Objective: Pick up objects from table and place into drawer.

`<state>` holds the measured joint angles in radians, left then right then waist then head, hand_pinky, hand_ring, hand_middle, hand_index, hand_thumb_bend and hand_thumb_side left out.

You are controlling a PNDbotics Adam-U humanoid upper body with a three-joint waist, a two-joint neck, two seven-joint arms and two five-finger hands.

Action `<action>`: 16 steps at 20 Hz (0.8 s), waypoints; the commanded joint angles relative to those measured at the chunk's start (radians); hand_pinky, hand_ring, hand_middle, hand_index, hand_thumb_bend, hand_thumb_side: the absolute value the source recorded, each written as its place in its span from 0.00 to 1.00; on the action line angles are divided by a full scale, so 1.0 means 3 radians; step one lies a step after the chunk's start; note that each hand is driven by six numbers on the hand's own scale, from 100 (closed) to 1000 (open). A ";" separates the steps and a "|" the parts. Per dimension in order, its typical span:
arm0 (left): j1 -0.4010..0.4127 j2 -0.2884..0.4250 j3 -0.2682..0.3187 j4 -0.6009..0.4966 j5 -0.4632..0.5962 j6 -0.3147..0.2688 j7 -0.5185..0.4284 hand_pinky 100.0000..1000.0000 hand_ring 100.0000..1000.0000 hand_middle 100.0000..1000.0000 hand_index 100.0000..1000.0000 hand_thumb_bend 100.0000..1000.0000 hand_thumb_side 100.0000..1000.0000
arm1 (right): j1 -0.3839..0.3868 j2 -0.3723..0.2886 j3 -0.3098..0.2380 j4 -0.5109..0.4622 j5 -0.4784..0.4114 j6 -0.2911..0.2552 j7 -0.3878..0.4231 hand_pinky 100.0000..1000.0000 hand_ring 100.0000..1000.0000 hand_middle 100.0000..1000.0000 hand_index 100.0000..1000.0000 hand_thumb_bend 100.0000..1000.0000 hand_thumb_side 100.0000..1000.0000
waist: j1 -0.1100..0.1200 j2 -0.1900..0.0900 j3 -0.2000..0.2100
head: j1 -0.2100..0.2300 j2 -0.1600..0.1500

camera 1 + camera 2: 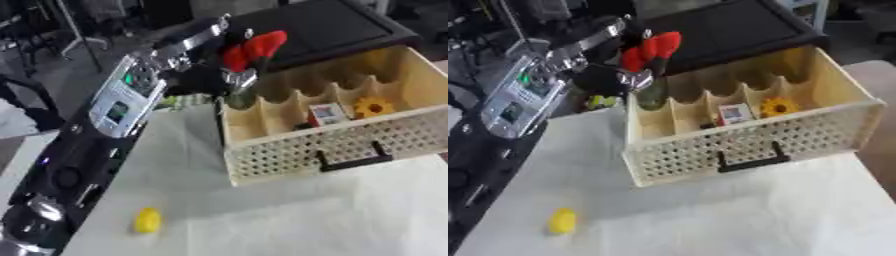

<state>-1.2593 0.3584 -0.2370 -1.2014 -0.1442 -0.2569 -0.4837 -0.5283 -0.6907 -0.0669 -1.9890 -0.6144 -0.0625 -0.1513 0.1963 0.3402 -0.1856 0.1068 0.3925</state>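
The white cloth-covered tabletop (350,215) fills the lower part of both views. On it stands the pale wooden drawer (745,150) with a perforated front and a black bar handle (752,161); its long axis runs across the view, tilted up toward the right, and thin partitions split it into narrow compartments. Behind the drawer lies a flat black tray-like panel (324,25).

The robot's left arm (122,105), black with a silver housing and a green light, comes in from the lower left of the drawer and reaches to the drawer's far left corner. The left robot hand (623,75) is there, just above that corner, fingers curled round a red soft object (654,50) whose long axis points up and to the right, above the drawer's rear wall.

Inside the drawer, a small red and white box (732,114) sits in a middle compartment, with an orange-yellow flower-shaped object (778,106) in the next compartment to its right.

A small yellow oval object (147,220) lies on the tabletop, well apart from the drawer, toward the near left, long axis roughly upright in the view.
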 commanded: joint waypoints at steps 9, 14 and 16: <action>-0.0056 0.0024 0.0025 0.0081 0.0000 -0.0327 -0.0050 0.19 0.41 0.40 0.71 0.00 0.54 | -0.0021 -0.0035 -0.0063 -0.0037 0.0010 0.0041 0.0009 0.73 0.73 0.32 0.59 0.09 0.75 | -0.0013 -0.0038 -0.0002 | 0.0009 -0.0036; -0.0049 0.0043 -0.0006 0.0018 0.0052 -0.0385 -0.0179 0.26 0.53 0.57 0.85 0.00 0.69 | 0.0001 -0.0031 -0.0080 -0.0037 0.0023 0.0053 0.0003 0.73 0.73 0.32 0.59 0.09 0.75 | -0.0009 -0.0039 -0.0006 | 0.0007 -0.0015; -0.0048 0.0049 -0.0006 0.0000 0.0033 -0.0401 -0.0235 0.35 0.61 0.65 0.90 0.00 0.74 | 0.0003 -0.0030 -0.0085 -0.0037 0.0024 0.0057 0.0001 0.73 0.73 0.32 0.59 0.09 0.75 | -0.0008 -0.0041 -0.0006 | 0.0012 -0.0006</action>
<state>-1.2610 0.3517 -0.2373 -1.1890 -0.1329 -0.3747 -0.5410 -0.5183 -0.6827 -0.0794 -1.9890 -0.6129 -0.0477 -0.1502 0.2039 0.3454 -0.1863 0.1074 0.3938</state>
